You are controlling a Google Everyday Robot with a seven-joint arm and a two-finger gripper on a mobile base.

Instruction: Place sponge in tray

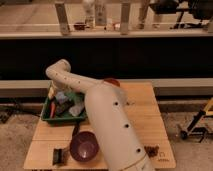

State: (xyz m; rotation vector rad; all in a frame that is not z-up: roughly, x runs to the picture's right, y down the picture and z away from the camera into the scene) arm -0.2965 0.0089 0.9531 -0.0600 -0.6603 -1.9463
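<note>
The green tray (46, 118) sits on the left rear part of the wooden table. My white arm reaches from the front across the table and bends down into it. The gripper (61, 98) hangs over the tray's rear half, among the things inside, with its jaws apart. Right at the gripper lies a pale bluish block (63, 96) that may be the sponge; I cannot tell for sure, nor whether the gripper touches it. A clear pale item (76, 110) and an orange piece (52, 108) also lie in the tray.
A round dark purple bowl (84, 146) stands in front of the tray. A small dark object (60, 155) lies at the front left. A red thing (112, 81) sits at the table's rear edge, and a small item (151, 149) lies front right. A dark counter wall runs behind the table.
</note>
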